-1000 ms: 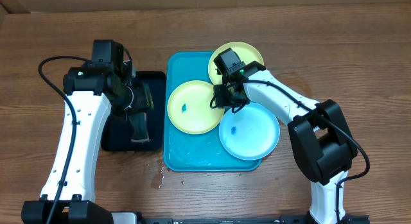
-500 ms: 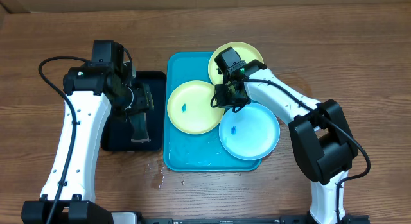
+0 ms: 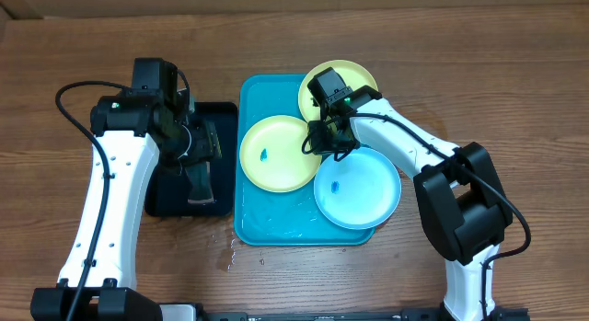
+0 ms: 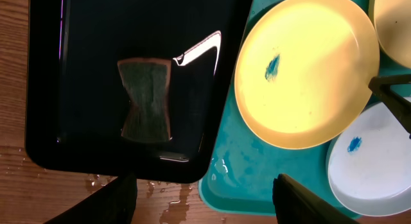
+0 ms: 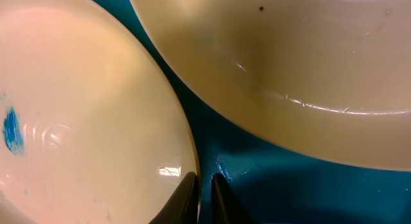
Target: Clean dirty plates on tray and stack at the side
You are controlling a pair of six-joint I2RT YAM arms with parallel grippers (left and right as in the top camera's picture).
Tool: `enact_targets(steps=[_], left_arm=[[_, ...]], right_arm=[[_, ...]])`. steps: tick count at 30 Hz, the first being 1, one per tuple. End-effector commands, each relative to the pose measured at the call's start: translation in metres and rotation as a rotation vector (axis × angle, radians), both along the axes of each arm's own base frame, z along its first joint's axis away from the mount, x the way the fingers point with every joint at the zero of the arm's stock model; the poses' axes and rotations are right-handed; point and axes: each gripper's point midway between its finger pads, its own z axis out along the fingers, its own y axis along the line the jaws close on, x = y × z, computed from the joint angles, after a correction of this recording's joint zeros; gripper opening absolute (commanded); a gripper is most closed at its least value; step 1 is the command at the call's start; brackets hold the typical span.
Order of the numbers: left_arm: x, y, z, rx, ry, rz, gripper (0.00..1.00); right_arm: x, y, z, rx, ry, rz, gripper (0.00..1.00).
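Note:
Three plates lie on the cyan-blue tray (image 3: 276, 224). The left yellow-green plate (image 3: 274, 154) has a blue smear, and my right gripper (image 3: 317, 142) is shut on its right rim. In the right wrist view the two fingertips (image 5: 204, 185) pinch that rim (image 5: 96, 121) from both sides. A second yellow-green plate (image 3: 357, 80) sits at the back, partly over the tray's far edge. At the front right rests a light cyan plate (image 3: 361, 188) with a small blue smear. My left gripper (image 3: 196, 151) hangs open over the black tray, holding nothing; its fingers (image 4: 115, 201) stand wide apart.
A narrow black tray (image 4: 83, 31) left of the blue tray holds a dark sponge (image 4: 146, 101). Water drops lie on the wooden table by the tray's front left corner (image 3: 230, 257).

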Motion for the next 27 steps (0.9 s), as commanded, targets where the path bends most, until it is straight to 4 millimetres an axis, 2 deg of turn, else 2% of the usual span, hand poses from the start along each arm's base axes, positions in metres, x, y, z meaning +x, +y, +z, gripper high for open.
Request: enact_targets(steps=[1,16,27], left_arm=[[0.0028,-0.0009,0.0029,0.001,-0.011,-0.018,0.69],[0.0029,-0.0008,0.003,0.002,-0.012,-0.018,0.7],[0.0029,-0.0008,0.003,0.002,-0.012,-0.018,0.69]], right_arm=[[0.0091,0.0024,0.0094,0.009,-0.033,-0.006,0.11],[0.0092,0.0051,0.0098,0.012,-0.038,-0.001,0.13],[0.0075,0.008,0.0096,-0.006,-0.05,0.009,0.12]])
